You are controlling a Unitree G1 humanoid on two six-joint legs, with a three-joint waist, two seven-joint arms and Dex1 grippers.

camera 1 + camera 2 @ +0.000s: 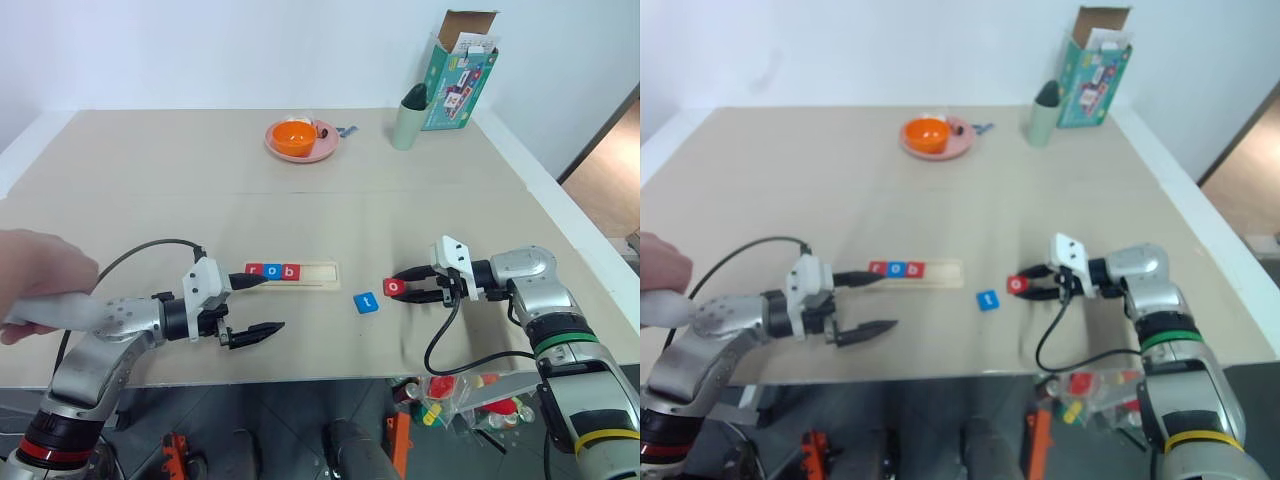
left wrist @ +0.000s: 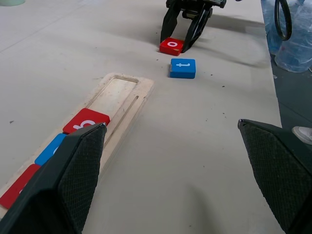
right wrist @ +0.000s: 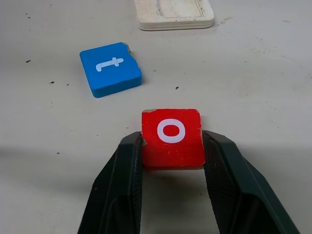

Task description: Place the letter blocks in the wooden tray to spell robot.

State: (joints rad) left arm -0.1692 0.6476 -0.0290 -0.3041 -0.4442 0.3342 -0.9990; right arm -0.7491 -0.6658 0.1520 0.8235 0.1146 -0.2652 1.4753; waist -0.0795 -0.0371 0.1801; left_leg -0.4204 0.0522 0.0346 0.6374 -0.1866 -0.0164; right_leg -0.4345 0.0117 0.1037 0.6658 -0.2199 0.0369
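The right gripper's (image 3: 171,161) fingers (image 3: 122,180) pinch the sides of the red o block (image 3: 171,136), flat near the tabletop's front edge beside the blue t block (image 3: 110,68), ready for lifting to the wooden tray's (image 1: 318,272) empty end, while the left gripper (image 1: 258,306) waits spread wide, empty.

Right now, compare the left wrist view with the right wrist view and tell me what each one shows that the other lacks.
Left wrist view alone: the red r, blue o and red b blocks seated in the wooden tray, and the open left hand.

Right wrist view alone: a close look at the right hand, a black finger on each side of the red o block, touching it.

Both: that red o block, the blue t block loose on the table, and the tray's empty end.
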